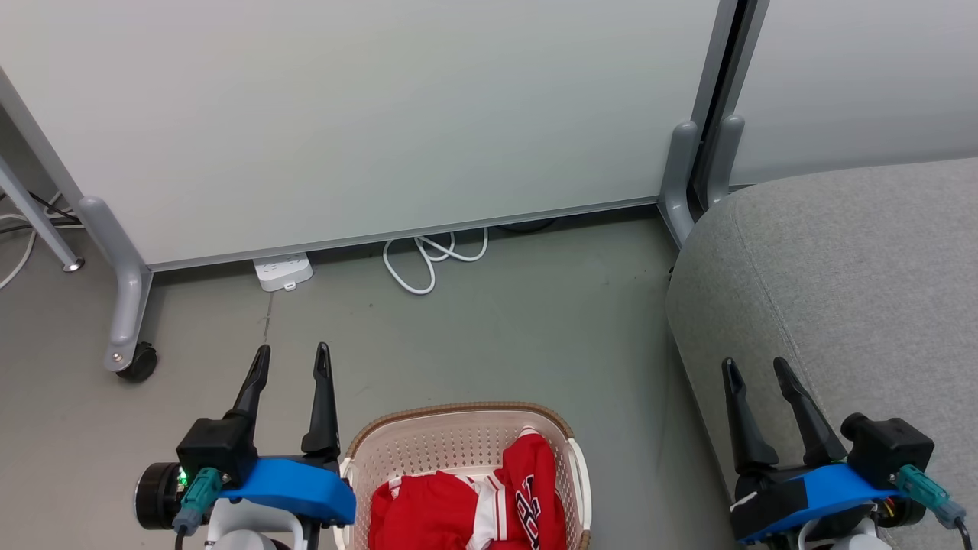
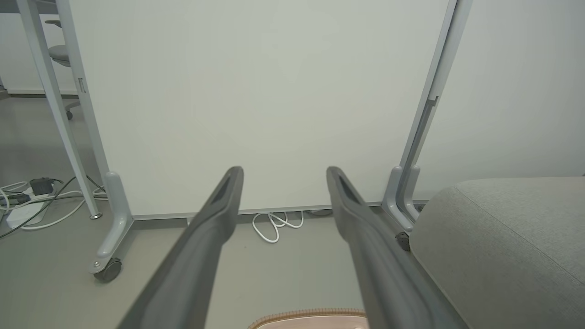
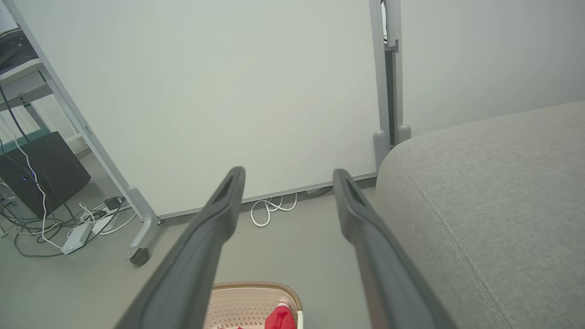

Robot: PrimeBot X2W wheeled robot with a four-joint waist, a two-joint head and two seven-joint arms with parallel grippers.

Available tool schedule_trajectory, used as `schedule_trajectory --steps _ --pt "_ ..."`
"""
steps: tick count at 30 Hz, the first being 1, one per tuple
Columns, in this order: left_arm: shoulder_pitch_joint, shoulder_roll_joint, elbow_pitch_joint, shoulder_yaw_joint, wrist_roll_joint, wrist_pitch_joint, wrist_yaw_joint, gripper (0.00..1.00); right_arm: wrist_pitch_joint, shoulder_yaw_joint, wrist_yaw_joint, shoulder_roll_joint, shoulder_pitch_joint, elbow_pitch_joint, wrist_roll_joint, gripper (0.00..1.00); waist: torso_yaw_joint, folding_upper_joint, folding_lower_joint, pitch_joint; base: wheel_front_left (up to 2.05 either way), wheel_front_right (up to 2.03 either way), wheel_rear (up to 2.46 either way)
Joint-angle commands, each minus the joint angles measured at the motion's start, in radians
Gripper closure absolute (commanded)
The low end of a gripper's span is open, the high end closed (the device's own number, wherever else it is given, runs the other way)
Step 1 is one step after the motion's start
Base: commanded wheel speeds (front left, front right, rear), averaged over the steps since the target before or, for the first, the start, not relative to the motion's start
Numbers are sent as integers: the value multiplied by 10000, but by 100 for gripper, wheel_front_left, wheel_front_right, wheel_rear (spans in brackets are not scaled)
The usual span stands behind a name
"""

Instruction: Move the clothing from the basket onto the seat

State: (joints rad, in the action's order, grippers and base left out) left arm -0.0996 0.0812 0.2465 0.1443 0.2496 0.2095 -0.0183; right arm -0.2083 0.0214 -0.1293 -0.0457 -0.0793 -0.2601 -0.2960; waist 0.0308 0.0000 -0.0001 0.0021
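Two grippers: both spread wide and empty, dark fingers pointing forward toward a pale partition (image 1: 382,114).
Risk: pinching one loose fold of the clothing (image 1: 428,512) may lift only part of a garment. The trailing cloth could then catch the perforated wall and tip the basket (image 1: 458,409).
Left gripper (image 1: 292,348): low at left, held level above the floor, just beside the basket's left rim.
Basket: on the floor between the arms, close to the robot.
Clothing: two red garments heaped inside, the lettered jersey (image 1: 535,489) against the right wall.
Right gripper (image 1: 755,363): low at right, fingers leaning slightly left, near the seat's left edge.
Seat (image 1: 840,267): grey upholstery, right of the basket and apart from it.
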Motion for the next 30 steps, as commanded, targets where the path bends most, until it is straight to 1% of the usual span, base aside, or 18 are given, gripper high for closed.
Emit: schedule_trajectory --steps 1,27,30 --pt "-142 6 1 43 -263 92 -46 0 -109 22 -19 -68 -176 26 229 0 0 0 1 -1 0 0 0" --pt "-201 -143 638 25 -2149 584 -219 0 -592 225 -19 -73 -138 -222 2138 0 37 0 1 -35 0 0 0" --pt "-209 -163 679 -26 -2121 574 -240 0 -587 219 -16 -73 -163 -261 2094 0 28 0 1 -30 0 0 0"
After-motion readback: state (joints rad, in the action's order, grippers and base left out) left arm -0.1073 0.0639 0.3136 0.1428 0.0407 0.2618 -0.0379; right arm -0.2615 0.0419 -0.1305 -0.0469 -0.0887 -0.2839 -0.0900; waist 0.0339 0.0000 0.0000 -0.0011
